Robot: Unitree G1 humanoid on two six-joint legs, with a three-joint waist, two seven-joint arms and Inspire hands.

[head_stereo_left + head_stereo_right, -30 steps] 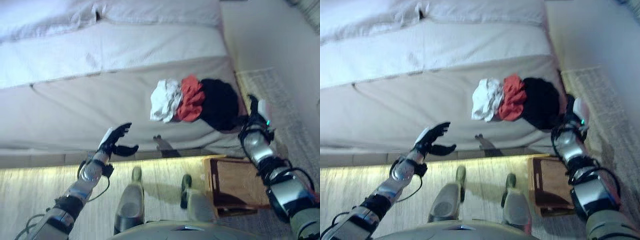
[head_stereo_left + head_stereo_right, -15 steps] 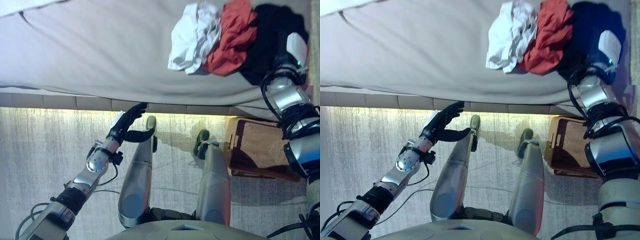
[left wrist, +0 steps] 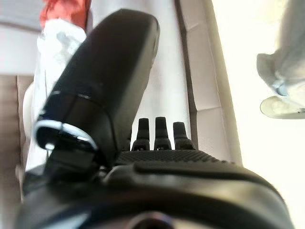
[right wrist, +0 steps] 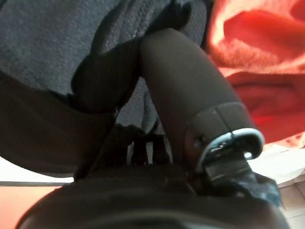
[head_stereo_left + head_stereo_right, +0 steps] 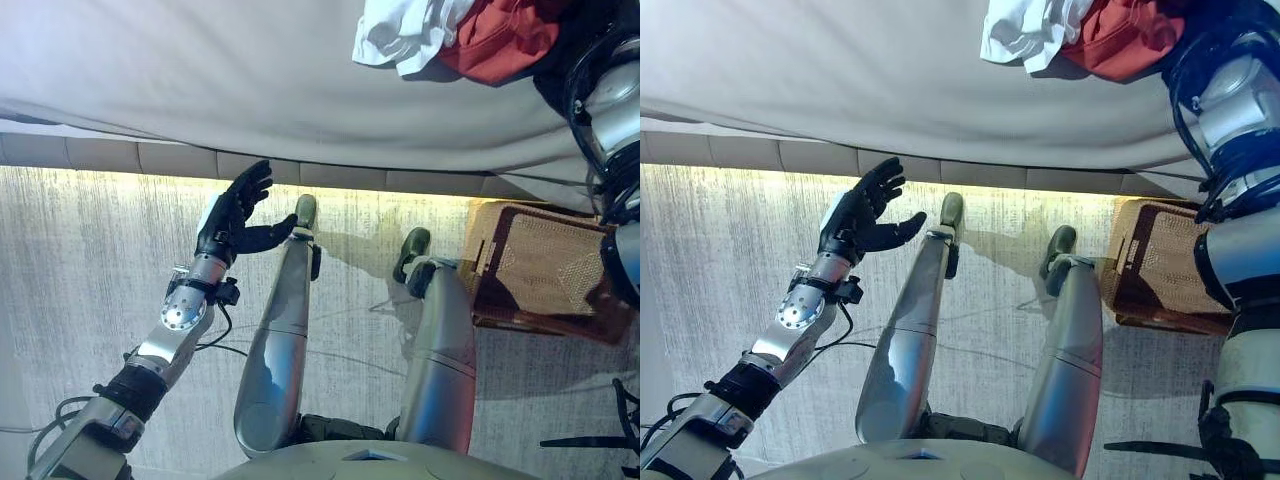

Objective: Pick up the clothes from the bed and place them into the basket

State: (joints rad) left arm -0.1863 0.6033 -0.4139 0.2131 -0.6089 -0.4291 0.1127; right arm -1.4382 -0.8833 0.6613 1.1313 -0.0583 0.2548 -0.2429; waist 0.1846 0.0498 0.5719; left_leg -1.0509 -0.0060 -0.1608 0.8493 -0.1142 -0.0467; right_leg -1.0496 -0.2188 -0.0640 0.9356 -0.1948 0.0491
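Note:
A pile of clothes lies at the bed's near edge: a white piece (image 5: 400, 30), a red piece (image 5: 500, 35) and a dark piece (image 4: 57, 43) beside the red one. My right forearm (image 5: 612, 100) reaches up to the dark piece. In the right wrist view my right hand (image 4: 186, 86) lies on the dark cloth, its thumb pressed into the folds, with red cloth (image 4: 267, 43) just past it. My left hand (image 5: 235, 210) hangs open and empty over the floor, below the bed's side. The brown wicker basket (image 5: 545, 260) stands on the floor under my right arm.
The bed's grey cover (image 5: 200, 70) drapes over its padded side (image 5: 120, 155), with a lit strip of floor along it. The pale patterned floor (image 5: 80, 280) spreads out to the left. The basket sits tight against the bed's corner.
The camera has tipped further down, so the bed and clothes now sit at the top edge. My left hand has come down, still open. My right hand stays at the dark cloth.

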